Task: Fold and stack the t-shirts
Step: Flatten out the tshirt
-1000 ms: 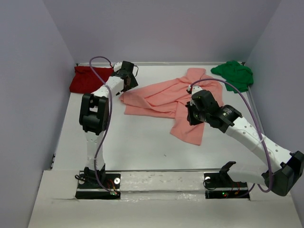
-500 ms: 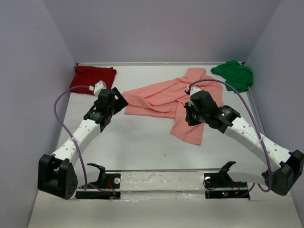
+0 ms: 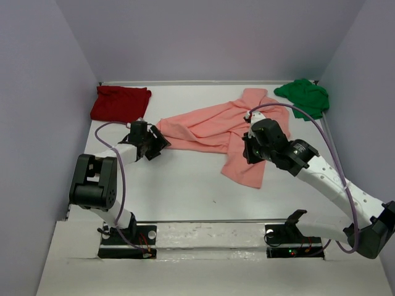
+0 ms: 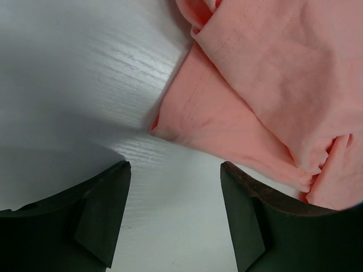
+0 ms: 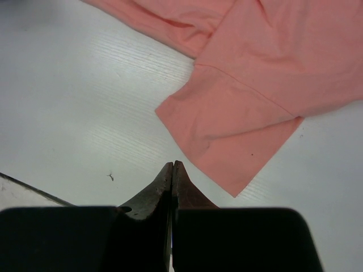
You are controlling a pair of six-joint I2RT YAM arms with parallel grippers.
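Observation:
The salmon-pink t-shirt (image 3: 213, 126) lies crumpled and spread across the middle of the table. My left gripper (image 3: 157, 145) is low at its left corner. In the left wrist view the gripper (image 4: 176, 170) is open, with bare table between its fingers (image 4: 105, 212) and the shirt's corner (image 4: 161, 127) just ahead. My right gripper (image 3: 249, 150) hovers over the shirt's near flap. The right wrist view shows it (image 5: 172, 165) shut on nothing, the flap's edge (image 5: 227, 141) just beyond the tips. The dark red t-shirt (image 3: 120, 102) lies folded at the back left. The green t-shirt (image 3: 302, 96) is bunched at the back right.
Walls close the table (image 3: 179, 185) in on the left, back and right. A purple cable (image 3: 290, 111) loops above each arm. The arm bases (image 3: 126, 237) stand at the near edge.
My left arm has swung from beside the dark red t-shirt down to the pink t-shirt's left corner, and its fingers stand slightly narrower. The right arm has barely shifted.

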